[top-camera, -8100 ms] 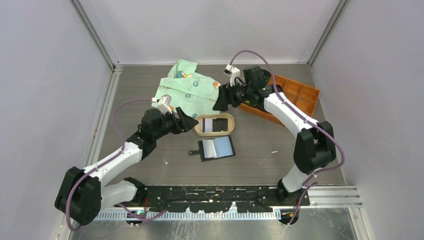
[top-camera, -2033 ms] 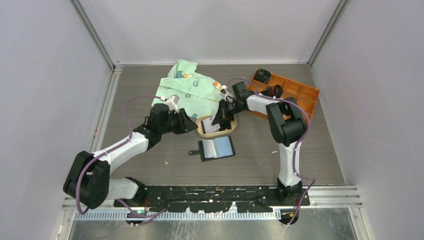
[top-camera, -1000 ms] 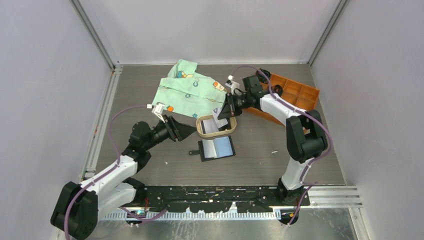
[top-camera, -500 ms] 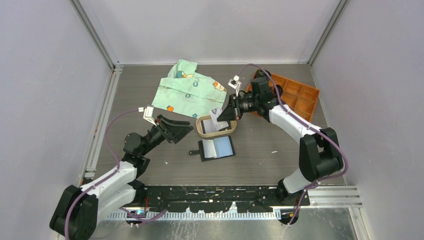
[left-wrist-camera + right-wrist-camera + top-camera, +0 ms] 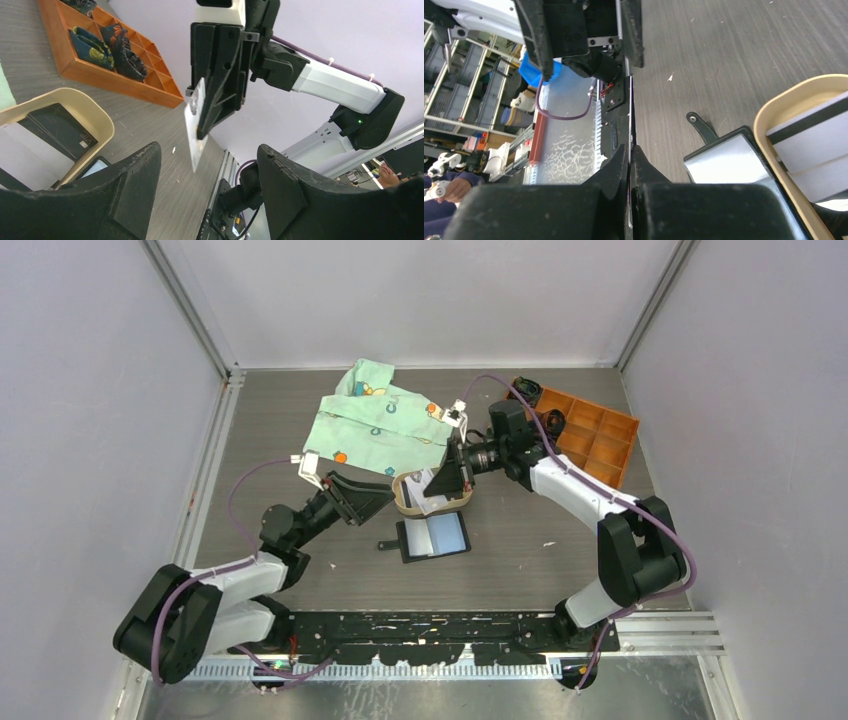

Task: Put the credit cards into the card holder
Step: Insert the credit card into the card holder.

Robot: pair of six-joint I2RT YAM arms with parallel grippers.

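Above the tan tray (image 5: 97, 116), a whitish card (image 5: 194, 142) is clamped by one end between the closed fingers of the right gripper (image 5: 449, 476), its free end pointing sideways toward the left gripper. The left gripper (image 5: 365, 495) is noted just left of the tray with its fingers spread apart and nothing between them. Other credit cards are recorded inside the tray: a black card (image 5: 57, 127) and a whitish one with a dark stripe (image 5: 809, 132). The card holder (image 5: 435, 536) is found open and flat near the middle of the table, just on the near-edge side of the tray, grey inner pockets upward and snap tab to the left. An orange box (image 5: 590, 435) is seen toward the far right corner and a green cloth (image 5: 380, 425) toward the far edge. The cards are judged light, thin, stiff and smooth, so slipping or pivoting in a narrow pinch is to be expected. A hold across one short end is considered best, leaving the opposite end free to be led into a pocket. The holder is judged soft and light, likely to slide unless it is pinned down.
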